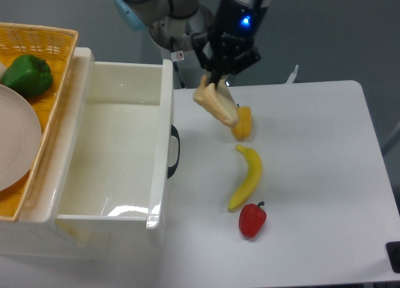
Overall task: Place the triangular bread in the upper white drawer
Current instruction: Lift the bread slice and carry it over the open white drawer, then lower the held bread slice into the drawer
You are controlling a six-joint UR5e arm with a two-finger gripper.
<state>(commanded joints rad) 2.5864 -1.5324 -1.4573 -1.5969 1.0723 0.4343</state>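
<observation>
The triangular bread (216,104), a pale tan wedge, hangs tilted in the air above the table, just right of the drawer's right wall. My gripper (214,83) is shut on its upper end, with the arm reaching down from the top of the view. The upper white drawer (161,175) stands pulled open at the left, deep and glossy, with a dark curved handle (174,152) on its right face. Nothing lies inside it.
A yellow bell pepper (242,124) lies just right of the bread, partly behind it. A yellow banana (247,177) and a red bell pepper (252,220) lie below it on the white table (325,175). A yellow woven basket (53,63) at the far left holds a green pepper (26,75) and a white plate (15,144).
</observation>
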